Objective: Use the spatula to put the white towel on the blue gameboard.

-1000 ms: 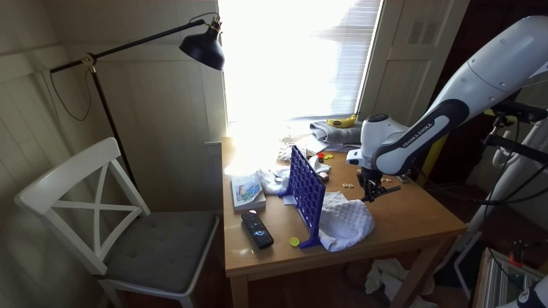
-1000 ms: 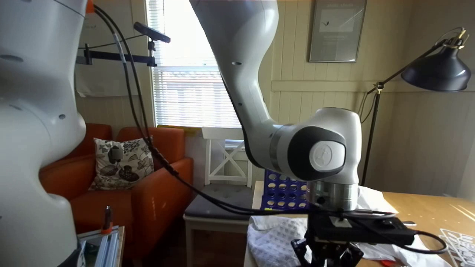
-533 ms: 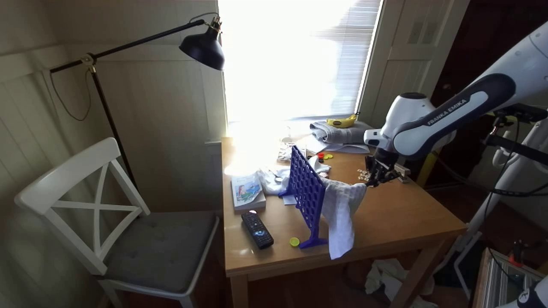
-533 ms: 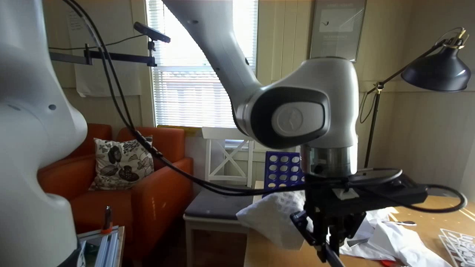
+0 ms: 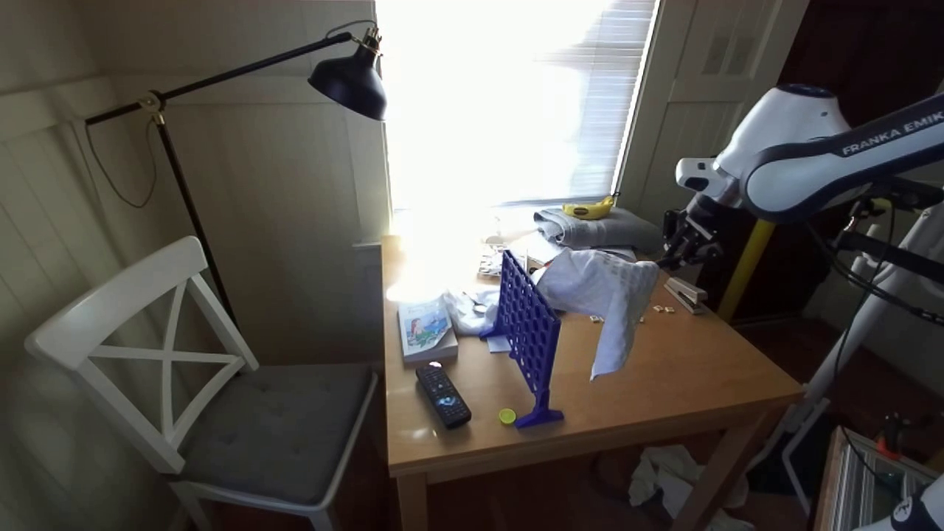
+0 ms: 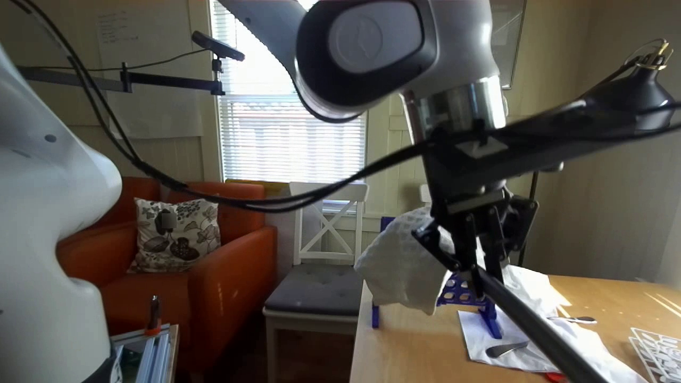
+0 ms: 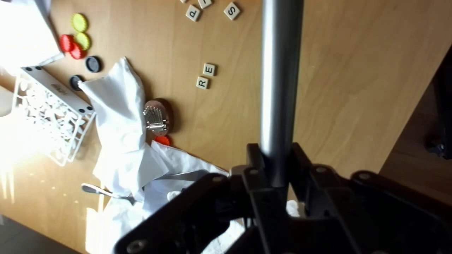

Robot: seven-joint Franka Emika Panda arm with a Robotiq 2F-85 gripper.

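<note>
My gripper (image 7: 275, 152) is shut around the dark, shiny handle of the spatula (image 7: 280, 81), which sticks out past the fingertips. In an exterior view the same spatula (image 6: 537, 324) slants down from the gripper (image 6: 481, 274). The white towel (image 5: 608, 291) hangs in folds from the far side of the gripper (image 5: 689, 247), its lower corner dangling above the table. Its cover hides the blade. Standing upright on its feet is the blue gameboard (image 5: 527, 324); the towel's far end lies behind its top edge in this view, and whether they touch I cannot tell.
A remote (image 5: 444, 396), a book (image 5: 428, 328) and a yellow disc (image 5: 507, 417) lie beside the gameboard. Toward the window are a folded grey towel (image 5: 590, 230) and crumpled white cloth (image 7: 122, 141). A stapler (image 5: 686, 295) and letter tiles (image 7: 209, 69) lie near the gripper.
The arm has risen and drawn back from the gameboard, tilting the gripper. The white towel has come up off the table with it. The gameboard stands in the same place.
</note>
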